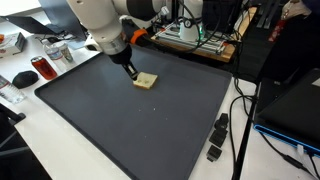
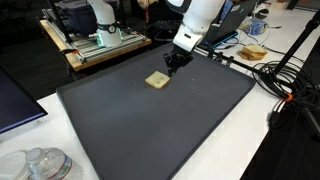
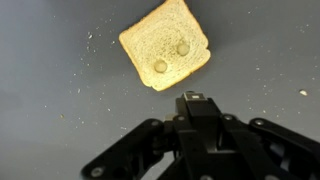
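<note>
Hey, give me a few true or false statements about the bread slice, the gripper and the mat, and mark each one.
1. The bread slice lies flat on the dark mat. True.
2. The gripper holds the bread slice off the mat. False: its jaws are shut on nothing and the slice lies beside it.
3. The bread slice shows two small round marks on its top in the wrist view. True.
4. The bread slice sits at the mat's near corner in both exterior views. False: it lies toward the far side, close to the gripper.
5. Crumbs lie scattered on the mat around the slice. True.
</note>
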